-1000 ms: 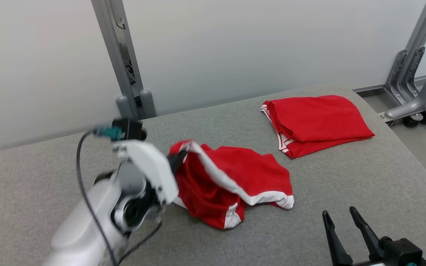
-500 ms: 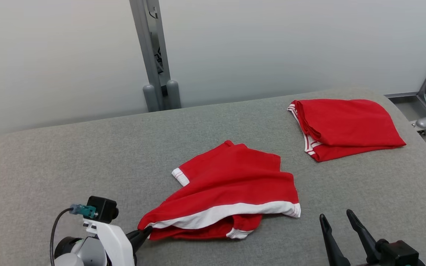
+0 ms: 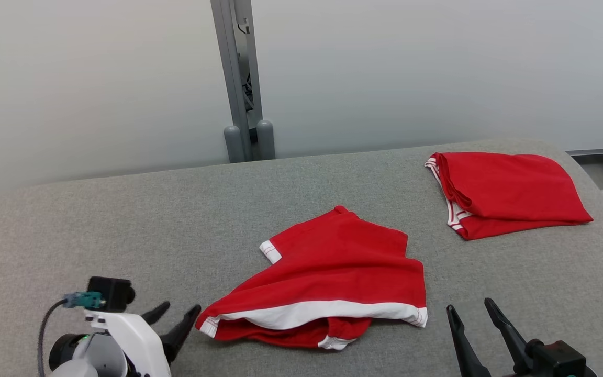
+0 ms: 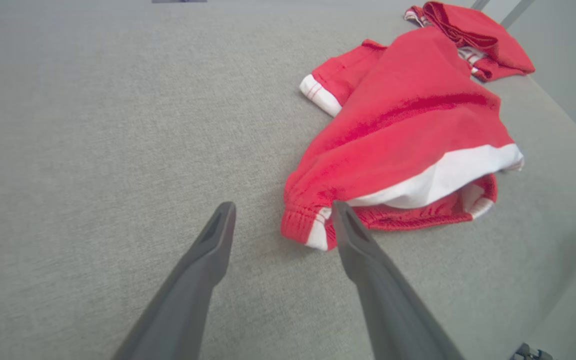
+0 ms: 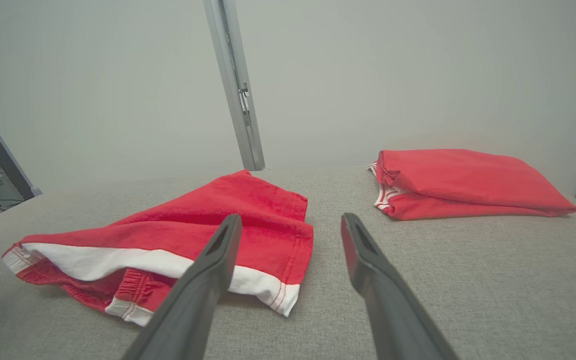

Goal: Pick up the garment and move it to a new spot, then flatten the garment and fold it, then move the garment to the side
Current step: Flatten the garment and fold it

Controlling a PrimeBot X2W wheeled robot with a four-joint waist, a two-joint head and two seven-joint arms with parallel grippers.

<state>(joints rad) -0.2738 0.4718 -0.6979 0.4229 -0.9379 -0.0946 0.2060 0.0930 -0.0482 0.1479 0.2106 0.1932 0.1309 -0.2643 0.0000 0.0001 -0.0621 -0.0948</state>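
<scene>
Crumpled red shorts with white trim [image 3: 333, 272] lie at the centre of the grey fabric counter [image 3: 123, 225]. The left tool [image 3: 182, 307], clamped on their near-left corner a moment earlier, now stands apart just beside it; the right tool [image 3: 468, 305] stays apart.

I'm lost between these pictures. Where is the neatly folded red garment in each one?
Head view: folded red garment at the upper right.
Left wrist view: folded red garment in the top right corner.
Right wrist view: folded red garment right of centre.
Shared landmark: the rumpled red garment with a white band, nearer the camera in all three.
</scene>
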